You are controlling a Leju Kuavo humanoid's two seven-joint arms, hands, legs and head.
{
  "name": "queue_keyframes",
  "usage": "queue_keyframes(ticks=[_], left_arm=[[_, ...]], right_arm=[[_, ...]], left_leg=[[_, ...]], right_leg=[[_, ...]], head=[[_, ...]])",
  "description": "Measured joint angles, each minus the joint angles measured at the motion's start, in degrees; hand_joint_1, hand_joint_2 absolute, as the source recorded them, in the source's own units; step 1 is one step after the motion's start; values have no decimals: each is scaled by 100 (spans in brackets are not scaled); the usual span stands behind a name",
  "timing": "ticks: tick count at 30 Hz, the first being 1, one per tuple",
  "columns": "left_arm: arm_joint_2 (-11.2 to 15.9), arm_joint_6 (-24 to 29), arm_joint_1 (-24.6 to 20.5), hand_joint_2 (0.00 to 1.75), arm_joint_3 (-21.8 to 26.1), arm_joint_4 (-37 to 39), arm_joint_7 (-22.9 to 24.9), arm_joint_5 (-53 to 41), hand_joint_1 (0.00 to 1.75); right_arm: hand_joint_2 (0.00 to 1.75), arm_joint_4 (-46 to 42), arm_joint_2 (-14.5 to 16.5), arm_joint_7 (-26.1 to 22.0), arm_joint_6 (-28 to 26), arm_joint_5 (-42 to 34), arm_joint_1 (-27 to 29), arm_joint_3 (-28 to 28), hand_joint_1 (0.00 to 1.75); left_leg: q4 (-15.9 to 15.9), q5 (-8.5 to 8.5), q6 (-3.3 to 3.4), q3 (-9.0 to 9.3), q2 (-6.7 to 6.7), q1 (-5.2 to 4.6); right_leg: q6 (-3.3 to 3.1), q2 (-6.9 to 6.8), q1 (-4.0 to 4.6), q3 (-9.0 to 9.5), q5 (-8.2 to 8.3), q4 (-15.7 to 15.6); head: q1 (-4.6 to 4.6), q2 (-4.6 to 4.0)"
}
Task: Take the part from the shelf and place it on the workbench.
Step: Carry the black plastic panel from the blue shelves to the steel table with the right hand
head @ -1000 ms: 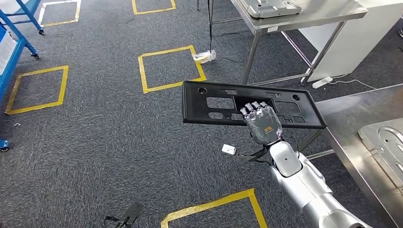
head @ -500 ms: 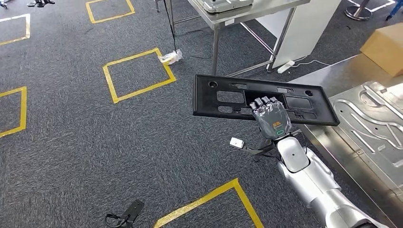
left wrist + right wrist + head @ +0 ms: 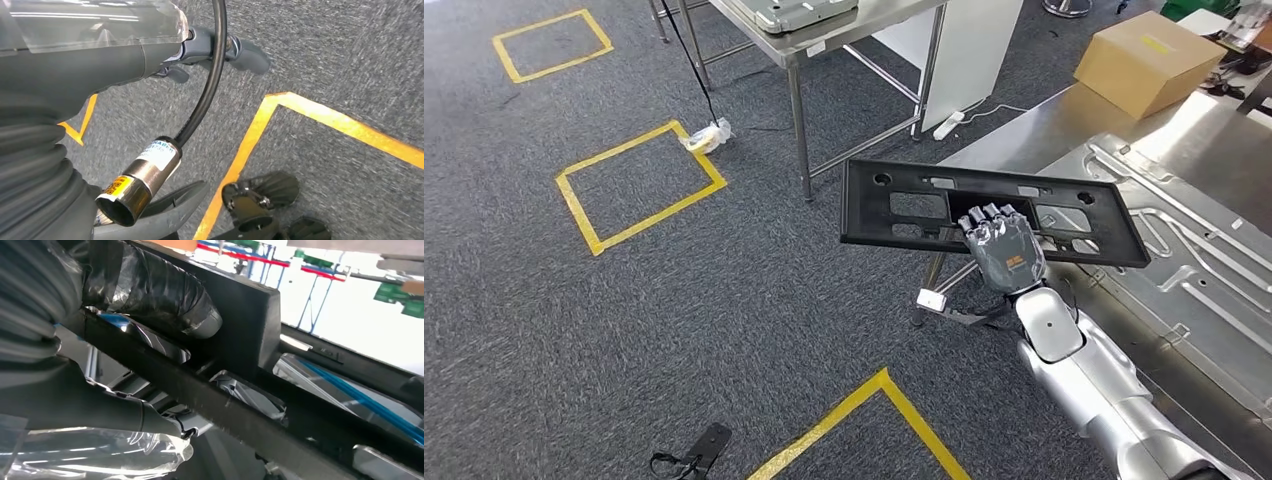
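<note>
Carpet (image 3: 674, 300) with yellow tape squares (image 3: 639, 185) lies left; your steel worktop (image 3: 1024, 125) with its pressed metal sheet (image 3: 1194, 250) waits right. The black part (image 3: 904, 205), a long, stiff, light-looking frame, hangs level at its near edge, gripped mid-span by your right hand (image 3: 1002, 250). Left hand (image 3: 220, 50): open and empty.

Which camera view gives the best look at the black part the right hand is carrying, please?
The head view: it shows the whole black part, with its cutouts, gripped by the right hand above the workbench edge. The right wrist view shows a close, partial stretch of its frame. The left wrist view looks at carpet.
</note>
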Motion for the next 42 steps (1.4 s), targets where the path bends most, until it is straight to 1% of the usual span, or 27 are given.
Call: queue_keyframes(ticks=[1,3,5,7,8,10,12,13,15,16,18,20,22,23,25,27,28,29,31,32,33,35,36,38,39,40,42], left_arm=[[-5,1,-12,175,0,0,1,1,0],[-17,2,-32,175,0,0,-5,0,0],[-21,1,-25,175,1,0,-11,0,0],[-27,0,1,175,2,0,-13,1,0],[-31,1,11,175,2,0,-13,1,0],[-41,10,18,175,2,0,-14,1,0],[-48,26,20,175,3,0,-14,1,0],[-49,34,24,175,4,0,-14,0,0],[-56,46,33,175,6,0,-13,1,0],[-60,52,33,175,7,0,-13,1,0],[-65,63,36,175,8,0,-17,1,0],[-65,68,69,175,12,1,-20,1,0],[-65,69,116,175,15,2,-19,1,0],[-66,70,130,175,16,2,-18,1,0],[-66,78,135,175,20,2,-15,1,0],[-55,88,133,175,33,2,-8,0,0],[-50,90,136,175,40,2,-2,-1,0],[-45,92,142,175,45,2,4,-1,0],[-50,94,144,175,48,2,13,-2,0],[-53,98,135,175,49,2,15,-1,0],[-57,101,127,175,51,2,14,-1,0],[-63,105,129,175,55,2,13,-1,0],[-65,104,144,175,57,2,13,-1,0],[-68,99,175,175,59,2,15,-1,0],[-72,98,182,175,59,2,15,-1,0],[-75,96,181,175,59,2,15,-1,0],[-79,94,171,175,60,2,15,-1,0]], right_arm=[[175,4,-17,3,1,0,4,3,175],[175,10,-47,16,4,-1,-10,11,175],[175,22,-52,39,9,-1,-22,16,175],[175,44,-52,57,21,0,-11,18,175],[175,57,-54,65,29,0,-4,18,175],[175,76,-60,91,44,0,-1,18,175],[175,80,-66,145,68,-1,-6,18,175],[175,83,-68,173,80,-1,-5,18,175],[175,95,-86,211,91,0,8,18,175],[175,100,-98,226,91,-1,18,18,175],[175,107,-115,248,91,-1,27,18,175],[175,109,-115,256,90,-1,41,18,175],[175,111,-115,259,90,0,86,18,175],[175,113,-115,261,90,0,113,18,175],[175,114,-115,272,90,0,151,18,175],[175,114,-115,290,90,0,170,18,175],[175,114,-118,299,90,0,179,18,175],[175,115,-126,308,90,0,194,18,175],[175,118,-162,320,90,-1,225,16,175],[175,118,-183,324,90,-1,242,16,175],[175,118,-201,328,92,-1,247,15,175],[175,117,-216,343,98,-1,244,15,175],[175,119,-219,347,102,-1,243,15,175],[175,125,-221,352,103,0,264,15,175],[175,128,-222,352,103,-1,275,15,175],[175,131,-224,353,103,-1,277,15,175],[175,131,-225,355,103,-1,265,15,175]], left_leg=[[-58,28,20,27,77,9],[-212,96,78,98,239,35],[-274,116,105,137,387,33],[-252,88,92,143,541,36],[-232,64,79,145,621,43],[-170,-1,33,157,768,60],[-94,-82,-41,172,891,41],[-68,-115,-79,184,950,23],[-55,-154,-142,220,1079,5],[-43,-185,-175,232,1075,15],[205,-381,-221,146,820,51],[893,-746,-231,-171,487,69],[1554,-962,-218,-514,397,65],[1632,-913,-199,-576,384,62],[1129,-519,-120,-392,287,43],[373,-179,-18,-67,-17,36],[146,-107,6,36,-124,31],[52,-100,14,81,-168,22],[-18,-60,14,115,-30,19],[-75,-29,30,141,50,30],[-140,6,57,168,132,44],[-218,49,95,199,296,44],[-224,51,104,199,377,40],[-218,38,91,196,548,42],[-211,25,77,198,632,48],[-197,7,57,202,713,55],[-136,-56,-10,211,857,44]], right_leg=[[30,-11,7,-10,-1,-6],[77,-312,42,-127,-165,223],[113,-711,35,-435,-505,881],[162,-838,-8,-706,-659,1419],[190,-868,-34,-705,-582,1404],[242,-1034,-73,-393,-227,786],[219,-1273,-37,-67,-17,166],[181,-1328,-13,-5,-1,37],[78,-1199,8,-22,-15,34],[40,-1130,-2,-21,-12,32],[-40,-996,-33,-9,2,15],[-98,-853,-33,-9,11,9],[-124,-674,-5,-13,15,14],[-128,-579,10,-13,16,19],[-128,-391,30,-12,18,30],[-105,-230,28,-18,28,37],[-77,-161,14,-28,40,34],[-41,-95,-6,-41,56,26],[44,31,-31,-61,95,-6],[76,-37,-19,-78,83,9],[102,-196,0,-123,11,100],[140,-636,22,-358,-311,621],[161,-763,7,-526,-496,994],[210,-854,-41,-732,-636,1465],[235,-885,-66,-693,-558,1412],[256,-937,-86,-535,-395,1132],[260,-1215,-77,-116,-108,364]], head=[[1,0],[22,0],[43,0],[44,0],[44,0],[44,1],[43,1],[40,0],[32,1],[33,2],[32,1],[32,0],[32,1],[32,1],[31,1],[33,0],[33,0],[33,0],[33,1],[37,1],[47,2],[69,0],[77,1],[79,0],[79,0],[80,0],[81,1]])
